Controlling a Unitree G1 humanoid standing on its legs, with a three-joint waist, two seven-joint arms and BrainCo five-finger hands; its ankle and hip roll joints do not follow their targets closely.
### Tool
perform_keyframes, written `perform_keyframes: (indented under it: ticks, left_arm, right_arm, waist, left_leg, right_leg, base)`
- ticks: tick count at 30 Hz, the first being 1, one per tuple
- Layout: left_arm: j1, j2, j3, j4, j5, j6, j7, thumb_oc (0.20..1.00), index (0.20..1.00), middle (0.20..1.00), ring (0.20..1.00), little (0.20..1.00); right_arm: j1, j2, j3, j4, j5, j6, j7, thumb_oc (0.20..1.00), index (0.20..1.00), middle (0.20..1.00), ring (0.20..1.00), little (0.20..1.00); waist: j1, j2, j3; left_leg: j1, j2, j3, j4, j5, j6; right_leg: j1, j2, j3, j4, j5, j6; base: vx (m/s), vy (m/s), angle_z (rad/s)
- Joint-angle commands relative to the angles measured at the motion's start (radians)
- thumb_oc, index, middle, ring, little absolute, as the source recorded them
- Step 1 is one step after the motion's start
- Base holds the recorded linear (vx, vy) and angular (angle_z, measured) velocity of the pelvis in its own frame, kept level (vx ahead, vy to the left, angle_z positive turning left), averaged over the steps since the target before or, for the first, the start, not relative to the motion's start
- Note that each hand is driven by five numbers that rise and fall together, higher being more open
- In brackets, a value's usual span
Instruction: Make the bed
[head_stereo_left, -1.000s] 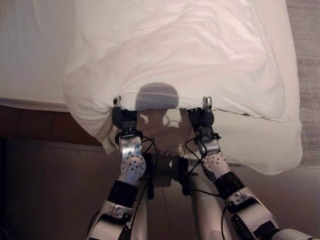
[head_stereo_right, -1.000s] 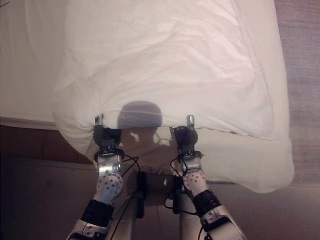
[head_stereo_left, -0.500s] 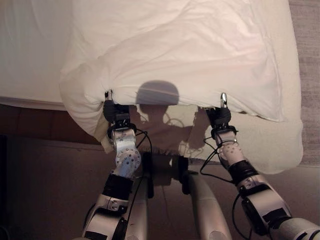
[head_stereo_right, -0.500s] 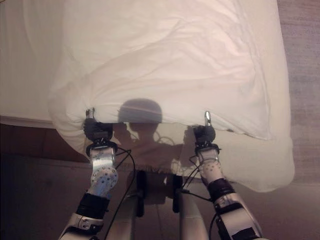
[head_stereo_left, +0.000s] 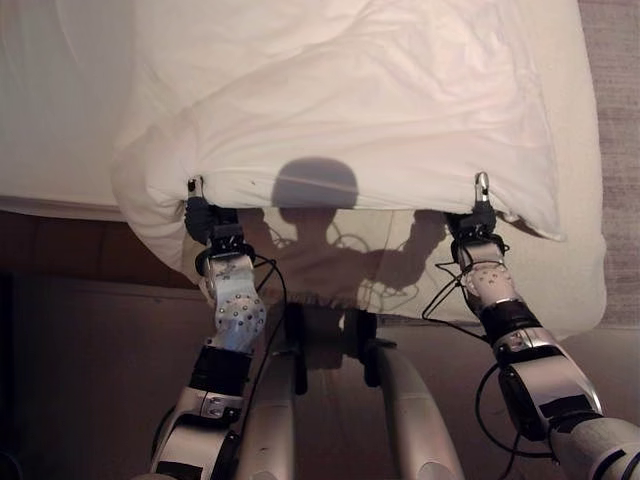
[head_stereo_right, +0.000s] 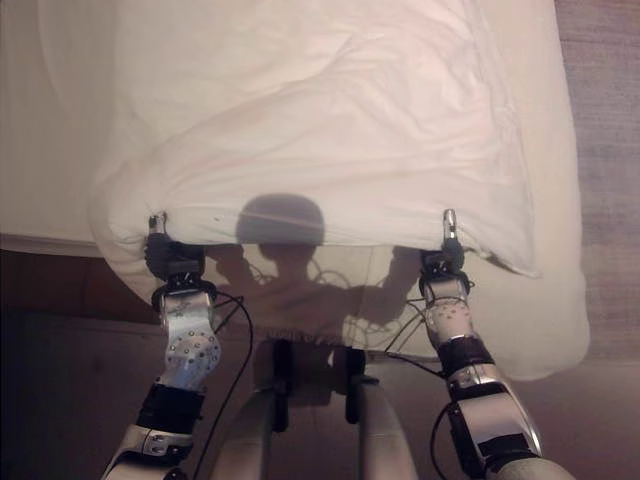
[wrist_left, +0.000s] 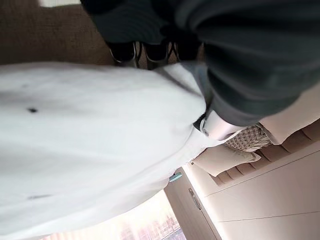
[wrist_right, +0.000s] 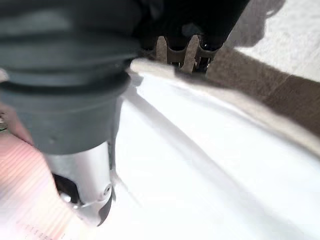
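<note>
Duvet (head_stereo_left: 370, 110) lies on the bed (head_stereo_left: 60, 110), near edge lifted. Left hand (head_stereo_left: 203, 218) pinches that edge between thumb and curled fingers; right hand, well apart, is open at it.

light: dim, warm | shadow: dark on duvet (head_stereo_left: 350, 110) edge | wrist views: blurred close-up

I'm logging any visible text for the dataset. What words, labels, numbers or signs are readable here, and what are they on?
None: the white duvet, the bed sheet, the left hand gripping the duvet's edge and the right hand open at it carry no readable text.
</note>
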Motion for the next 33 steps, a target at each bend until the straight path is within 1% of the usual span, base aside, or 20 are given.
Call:
perform_keyframes:
  ticks: [1,5,8,9,10,11,17,21,22,24,25,26,27,28,29,30,32,33]
  left_arm:
    - [0.023,0.104,0.176,-0.060,0.121,-0.109,0.004,0.200,0.200,0.200,0.200,0.200]
    - [0.029,0.105,0.185,-0.057,0.129,-0.109,0.012,0.200,0.200,0.200,0.200,0.200]
    - [0.030,0.104,0.189,-0.056,0.131,-0.111,0.011,0.200,0.200,0.200,0.200,0.200]
    - [0.032,0.102,0.187,-0.055,0.129,-0.107,0.007,0.200,0.200,0.200,0.200,0.200]
    - [0.032,0.102,0.187,-0.055,0.129,-0.107,0.007,0.200,0.200,0.200,0.200,0.200]
    - [0.032,0.098,0.182,-0.052,0.122,-0.106,-0.001,0.200,0.200,0.200,0.200,0.200]
    - [0.038,0.087,0.176,-0.048,0.108,-0.104,-0.014,0.200,0.200,0.200,0.200,0.200]
    - [0.053,0.065,0.162,-0.047,0.087,-0.089,-0.040,0.200,0.200,0.200,0.200,0.200]
    - [0.055,0.064,0.162,-0.047,0.086,-0.088,-0.041,0.200,0.200,0.200,0.200,0.200]
    - [0.069,0.048,0.149,-0.032,0.064,-0.081,-0.056,0.200,0.200,0.200,0.200,0.200]
    - [0.070,0.048,0.148,-0.032,0.063,-0.081,-0.056,0.200,0.200,0.200,0.200,0.200]
    - [0.077,0.039,0.146,-0.013,0.048,-0.079,-0.068,0.373,0.373,0.373,0.373,0.373]
    - [0.079,0.036,0.147,-0.009,0.043,-0.081,-0.069,0.529,0.529,0.529,0.529,0.529]
    - [0.081,0.032,0.149,-0.008,0.039,-0.081,-0.069,0.580,0.580,0.580,0.580,0.580]
    - [0.086,0.027,0.149,-0.006,0.030,-0.082,-0.075,0.900,0.900,0.900,0.900,0.900]
    - [0.088,0.023,0.150,-0.004,0.023,-0.080,-0.077,1.000,1.000,1.000,1.000,1.000]
    - [0.099,0.017,0.147,-0.002,-0.003,-0.071,-0.101,1.000,1.000,1.000,1.000,1.000]
    - [0.106,0.012,0.145,-0.008,-0.030,-0.058,-0.133,1.000,1.000,1.000,1.000,1.000]
  right_arm:
    - [0.022,-0.078,-0.113,-0.001,-0.006,-0.108,-0.010,1.000,1.000,1.000,1.000,1.000]
    - [0.033,-0.088,-0.139,-0.007,-0.011,-0.128,-0.018,1.000,1.000,1.000,1.000,1.000]
    - [0.036,-0.088,-0.142,-0.008,-0.016,-0.129,-0.021,1.000,1.000,1.000,1.000,1.000]
    - [0.040,-0.090,-0.141,-0.009,-0.017,-0.130,-0.018,0.589,0.589,0.589,0.589,0.589]
    - [0.041,-0.090,-0.141,-0.009,-0.017,-0.130,-0.018,0.589,0.589,0.589,0.589,0.589]
    - [0.043,-0.087,-0.137,-0.010,-0.017,-0.128,-0.013,0.200,0.200,0.200,0.200,0.200]
    - [0.072,-0.068,-0.134,-0.054,-0.018,-0.135,0.006,0.200,0.200,0.200,0.200,0.200]
    - [0.139,-0.041,-0.114,-0.210,-0.061,-0.155,0.036,0.200,0.200,0.200,0.200,0.200]
    - [0.146,-0.039,-0.114,-0.217,-0.064,-0.156,0.033,0.200,0.200,0.200,0.200,0.200]
    - [0.190,-0.021,-0.114,-0.314,-0.072,-0.183,0.059,0.200,0.200,0.200,0.200,0.200]
    - [0.191,-0.020,-0.114,-0.316,-0.072,-0.183,0.058,0.200,0.200,0.200,0.200,0.200]
    - [0.211,-0.014,-0.112,-0.360,-0.070,-0.189,0.092,0.200,0.200,0.200,0.200,0.200]
    - [0.221,-0.008,-0.115,-0.397,-0.073,-0.200,0.100,0.200,0.200,0.200,0.200,0.200]
    - [0.230,0.003,-0.119,-0.427,-0.070,-0.210,0.112,0.200,0.200,0.200,0.200,0.200]
    - [0.247,0.008,-0.121,-0.454,-0.073,-0.215,0.119,0.200,0.200,0.200,0.200,0.200]
    - [0.255,0.015,-0.124,-0.480,-0.075,-0.222,0.123,0.200,0.200,0.200,0.200,0.200]
    - [0.285,0.029,-0.126,-0.543,-0.079,-0.237,0.134,0.200,0.200,0.200,0.200,0.200]
    - [0.311,0.035,-0.125,-0.590,-0.083,-0.241,0.147,0.200,0.200,0.200,0.200,0.200]
  waist:
    - [0.015,0.026,-0.095]
    - [0.011,0.031,-0.098]
    - [0.011,0.031,-0.098]
    - [0.010,0.033,-0.097]
    - [0.010,0.033,-0.098]
    - [0.010,0.034,-0.097]
    - [0.005,0.037,-0.103]
    - [-0.004,0.040,-0.108]
    - [-0.004,0.040,-0.110]
    - [-0.012,0.041,-0.115]
    - [-0.012,0.041,-0.116]
    - [-0.016,0.040,-0.116]
    - [-0.018,0.040,-0.116]
    - [-0.022,0.041,-0.116]
    - [-0.025,0.038,-0.118]
    - [-0.028,0.038,-0.117]
    - [-0.034,0.034,-0.119]
    - [-0.041,0.033,-0.119]
  left_leg:
    - [-0.016,0.019,0.006,0.020,-0.040,-0.025]
    - [-0.016,0.020,0.008,0.020,-0.041,-0.025]
    - [-0.015,0.018,0.009,0.018,-0.040,-0.024]
    - [-0.016,0.017,0.010,0.015,-0.039,-0.024]
    - [-0.016,0.017,0.010,0.015,-0.038,-0.024]
    - [-0.017,0.018,0.010,0.013,-0.036,-0.024]
    - [-0.018,0.017,0.010,0.014,-0.034,-0.024]
    - [-0.021,0.019,0.015,0.003,-0.025,-0.031]
    - [-0.020,0.019,0.014,0.002,-0.024,-0.031]
    - [-0.018,0.020,0.014,-0.005,-0.021,-0.030]
    - [-0.018,0.020,0.014,-0.005,-0.021,-0.030]
    - [-0.020,0.020,0.015,-0.002,-0.023,-0.028]
    - [-0.021,0.021,0.017,-0.002,-0.023,-0.028]
    - [-0.021,0.023,0.019,-0.002,-0.023,-0.027]
    - [-0.020,0.024,0.021,-0.001,-0.024,-0.027]
    - [-0.020,0.025,0.023,-0.001,-0.024,-0.028]
    - [-0.020,0.027,0.024,0.001,-0.025,-0.026]
    - [-0.020,0.028,0.026,-0.001,-0.026,-0.026]
  right_leg:
    - [0.007,-0.051,0.058,-0.098,0.066,0.149]
    - [0.004,-0.052,0.062,-0.096,0.066,0.150]
    - [0.004,-0.051,0.064,-0.097,0.068,0.151]
    - [0.003,-0.052,0.065,-0.101,0.070,0.152]
    - [0.003,-0.052,0.065,-0.102,0.071,0.152]
    - [0.003,-0.052,0.064,-0.103,0.070,0.152]
    - [0.000,-0.051,0.065,-0.101,0.069,0.150]
    - [-0.003,-0.050,0.064,-0.105,0.072,0.150]
    - [-0.002,-0.050,0.063,-0.106,0.072,0.150]
    - [-0.006,-0.050,0.067,-0.107,0.073,0.150]
    - [-0.006,-0.050,0.067,-0.107,0.073,0.150]
    - [-0.010,-0.049,0.071,-0.106,0.076,0.150]
    - [-0.012,-0.048,0.073,-0.106,0.077,0.150]
    - [-0.015,-0.048,0.075,-0.106,0.078,0.149]
    - [-0.015,-0.046,0.078,-0.105,0.078,0.150]
    - [-0.016,-0.046,0.079,-0.106,0.079,0.150]
    - [-0.018,-0.044,0.085,-0.106,0.080,0.150]
    - [-0.018,-0.041,0.088,-0.107,0.081,0.150]
  base:
    - [0.00,0.000,0.00]
    - [0.00,0.000,0.00]
    - [0.00,0.000,0.00]
    - [0.00,0.000,0.00]
    - [0.00,0.000,0.00]
    - [0.00,0.000,0.00]
    - [0.00,-0.002,-0.01]
    - [0.00,0.000,0.00]
    - [0.00,0.000,0.00]
    - [0.00,0.000,0.00]
    - [0.00,0.000,0.00]
    - [0.00,0.000,0.00]
    - [0.00,0.000,0.00]
    - [-0.01,0.003,-0.06]
    - [-0.01,-0.002,-0.09]
    - [-0.01,-0.008,-0.09]
    - [-0.01,-0.004,-0.03]
    - [0.00,0.000,0.00]
